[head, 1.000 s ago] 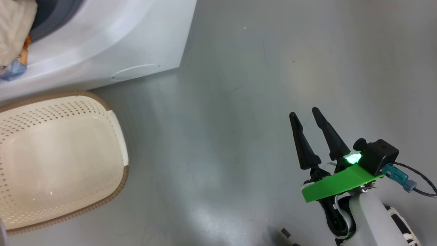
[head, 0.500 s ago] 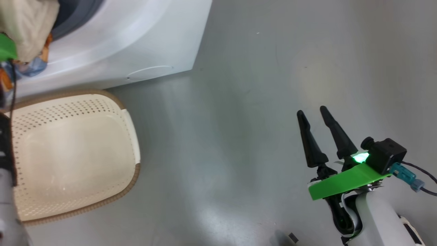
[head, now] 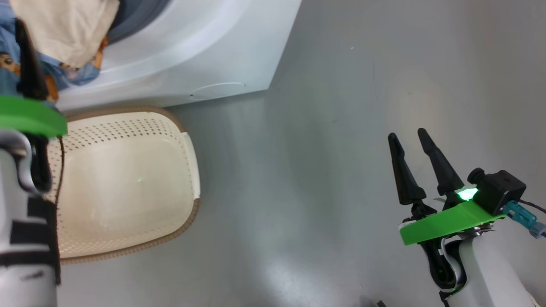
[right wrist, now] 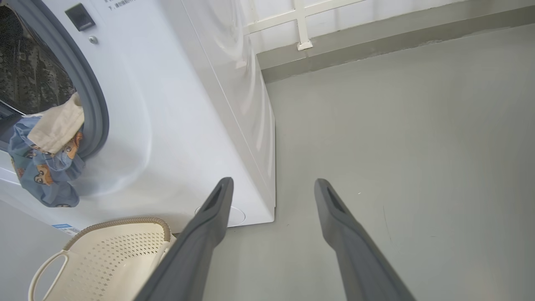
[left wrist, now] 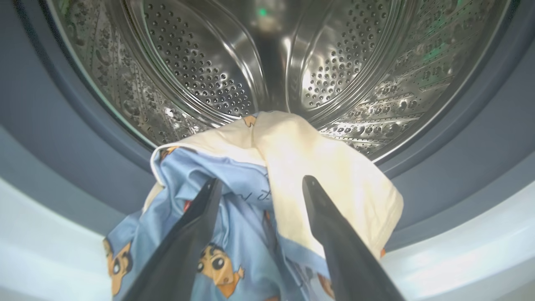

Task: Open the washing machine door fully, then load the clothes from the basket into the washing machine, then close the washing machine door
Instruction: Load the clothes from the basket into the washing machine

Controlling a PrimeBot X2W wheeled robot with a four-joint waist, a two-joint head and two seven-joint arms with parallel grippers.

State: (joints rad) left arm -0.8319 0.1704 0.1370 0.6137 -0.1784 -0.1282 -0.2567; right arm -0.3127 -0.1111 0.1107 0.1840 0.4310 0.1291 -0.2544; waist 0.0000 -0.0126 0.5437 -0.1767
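The clothes are pale blue with orange cartoon figures, plus plain cream. The basket is cream, dotted with holes, brown-rimmed. The washing machine is white, its gasket blue-grey, its drum perforated steel. The floor is grey.

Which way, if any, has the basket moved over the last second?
No. The basket keeps its place below the front corner of the washing machine; the whole head view slid right, so the camera turned.
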